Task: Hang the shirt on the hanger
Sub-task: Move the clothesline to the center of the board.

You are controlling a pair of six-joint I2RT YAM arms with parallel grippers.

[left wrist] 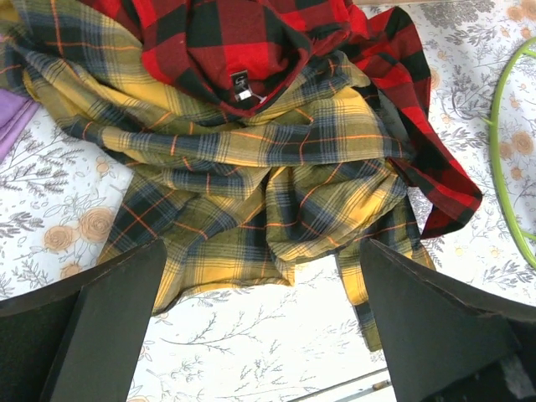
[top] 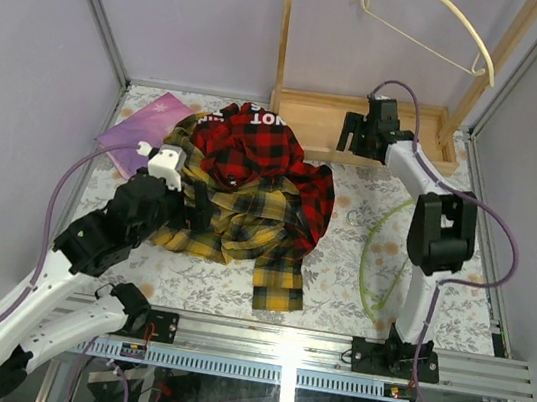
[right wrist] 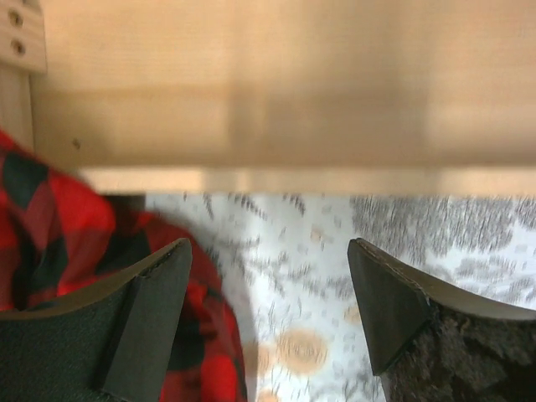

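Shirt [left wrist: 251,193] — just beyond left jaws

- The left arm [top: 31,302] has rounded white link shells with black joint housings between them.
- The right arm [top: 441,232] has the same white shells and a blocky black elbow.
- A purple-grey cable [top: 59,195] runs along the left arm, and a matching right cable [top: 408,85] along the right.
- The left gripper [left wrist: 260,322] has matte black, wedge-shaped fingers [left wrist: 92,327].
- The right gripper [right wrist: 268,306] has black fingers [right wrist: 142,327], the right-hand one rough-textured.
- A black base bracket [top: 392,359] sits under the right arm.

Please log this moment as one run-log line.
left gripper open over shirt | right gripper open, empty, by wooden frame | hanger bare on frame
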